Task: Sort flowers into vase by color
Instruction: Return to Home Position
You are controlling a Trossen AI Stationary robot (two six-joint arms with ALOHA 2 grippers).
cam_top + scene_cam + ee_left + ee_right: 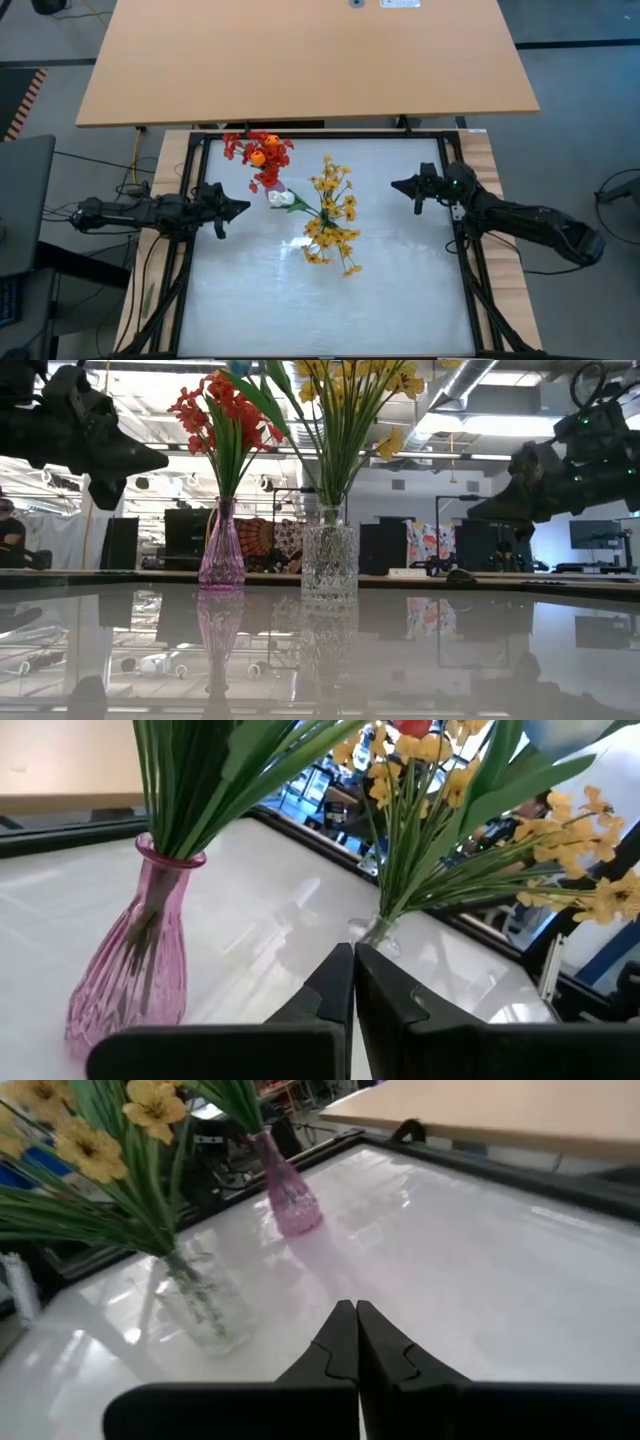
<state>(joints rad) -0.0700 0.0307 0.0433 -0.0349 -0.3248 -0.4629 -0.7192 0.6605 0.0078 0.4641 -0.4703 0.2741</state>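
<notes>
Left gripper (238, 208): you will find it well to the left of the clear cut-glass vase (329, 560), raised above the glossy white table top (380, 290). Its jaws are pressed together with nothing between them.
Pink ribbed glass vase (222, 550): it stands upright just left of the clear cut-glass vase, apart from it. It holds the red-pink sprays (222, 415) and the orange-red tulip buds (258, 157).
White tulip (282, 198): its stem sits in the clear cut-glass vase, and its head leans out leftward toward the pink vase.
Clear cut-glass vase: your reference point, upright near the middle of the table top. It carries the bunches of small yellow blossoms (335, 215), their green stems fanned wide.
Right gripper (402, 185): you will find it well to the right of the clear cut-glass vase, raised above the table top. Its jaws are together and empty.
</notes>
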